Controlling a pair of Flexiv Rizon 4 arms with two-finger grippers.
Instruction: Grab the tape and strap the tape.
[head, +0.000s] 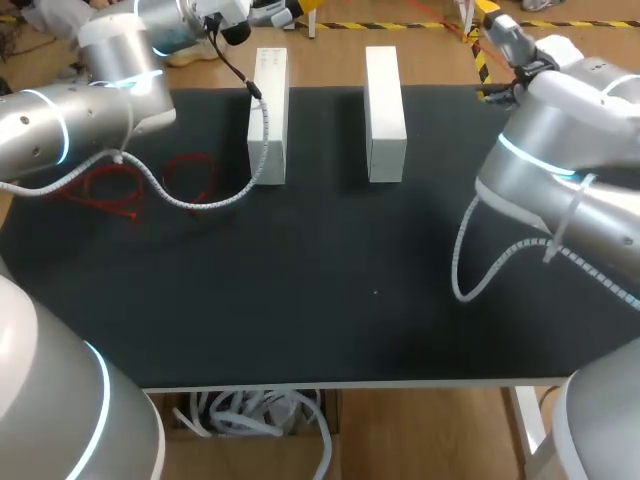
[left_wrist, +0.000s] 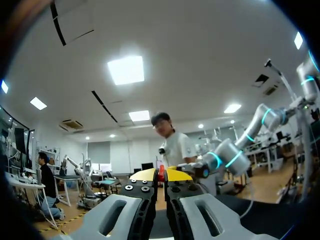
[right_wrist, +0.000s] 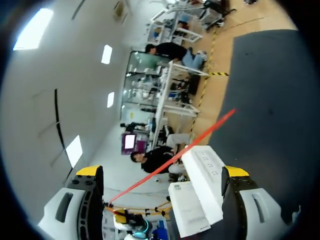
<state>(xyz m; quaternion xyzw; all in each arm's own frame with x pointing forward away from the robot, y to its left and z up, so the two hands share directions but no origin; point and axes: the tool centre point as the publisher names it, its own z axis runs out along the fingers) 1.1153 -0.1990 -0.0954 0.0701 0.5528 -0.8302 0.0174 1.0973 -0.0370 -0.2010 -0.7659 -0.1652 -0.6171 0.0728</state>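
Beyond the white blocks (head: 268, 115), up off the black mat (head: 320, 300), my left gripper (left_wrist: 161, 176) is pinched tight on a thin strip of red tape (left_wrist: 161, 172). The two yellow tips are drawn nearly together, with the strip standing up between them.

From my right wrist, that same red tape (right_wrist: 175, 155) runs as a taut straight line across the white blocks (right_wrist: 202, 172) and out over the mat. I cannot tell whether it touches the blocks. My right gripper (right_wrist: 162, 171) is spread wide, with its fingers well apart on either side of the strip. It holds nothing, and neither finger touches the tape.

More red loops (head: 120, 190) lie on the mat beside the left block, on the side away from the other block, and nothing holds them.

As I judge it, the step in hand is taking the free run of the tape with my right gripper. To do it well:

- **Hold:** I should keep the left pinch firm so the line does not sag or twist.
- **Approach:** The strip should lie flat between my right fingers before I close.
- **Grip:** I should close squarely on the flat of the tape, not on its edge.
- **Clearance:** The grip should be far enough from the blocks that my fingers do not knock them over.

A slack strip would likely slip past the pads.
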